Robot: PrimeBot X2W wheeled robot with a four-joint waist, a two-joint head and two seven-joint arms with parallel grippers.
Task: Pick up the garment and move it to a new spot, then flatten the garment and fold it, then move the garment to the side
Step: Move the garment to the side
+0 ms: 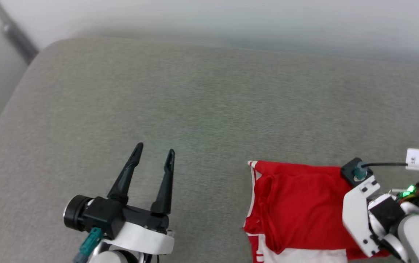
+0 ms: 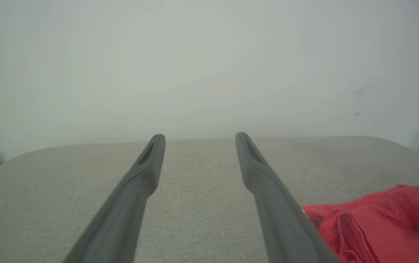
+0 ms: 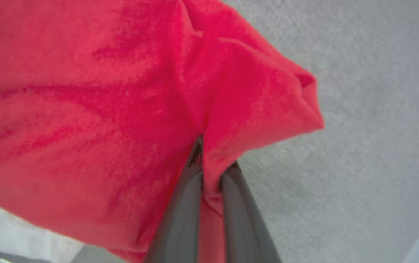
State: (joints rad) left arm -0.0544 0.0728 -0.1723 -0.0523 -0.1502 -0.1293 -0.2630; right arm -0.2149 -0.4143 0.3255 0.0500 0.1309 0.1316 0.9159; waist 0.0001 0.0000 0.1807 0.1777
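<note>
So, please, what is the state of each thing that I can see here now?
garment, rumpled, lying on the grey cushion, one fold pinched.
left gripper, open, holding nothing, apart from the garment.
right gripper, shut on a fold of the garment.

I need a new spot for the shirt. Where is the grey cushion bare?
Free: the cushion stretch beyond the garment up to the wall, and the strip between the garment and the open left end effector. Crowded: the near right, where the right end effector grips the garment.
</note>
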